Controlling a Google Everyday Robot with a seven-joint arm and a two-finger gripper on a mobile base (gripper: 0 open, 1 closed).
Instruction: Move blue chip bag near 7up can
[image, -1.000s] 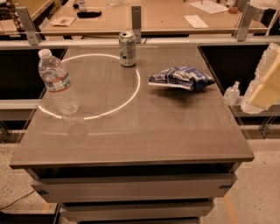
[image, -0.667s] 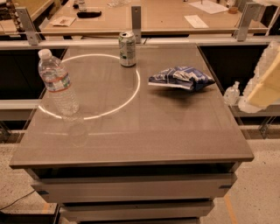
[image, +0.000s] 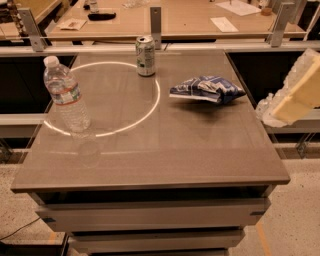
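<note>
A grey-brown table (image: 200, 160) fills most of the view, its top smooth and faintly glossy, with two pale drawer-like tiers under the front edge. A thin bright ring (image: 151, 107) lies on the left half of the top. A clear water bottle (image: 67, 97) with a white cap stands upright on the ring's left arc. The 7up can (image: 145, 56) stands upright at the ring's far edge, near the back of the table. The blue chip bag (image: 206, 89) lies flat and crumpled to the right of the ring, apart from the can and near the table's right edge.

Behind the table runs a wooden-topped desk (image: 190, 30) with upright metal posts (image: 156, 20), sheets of paper (image: 224, 24) and a dark flat object (image: 101, 16) that is too blurred to name. The floor (image: 295, 225) is pale and speckled, and a dark cable (image: 17, 231) crosses its lower left corner.

The gripper (image: 295, 97) hangs off the table's right side, beyond the bag and touching nothing. It shows only as a pale yellowish block with a whitish crinkled covering, cut off by the right edge. Whether it is spread or pressed together cannot be told.
</note>
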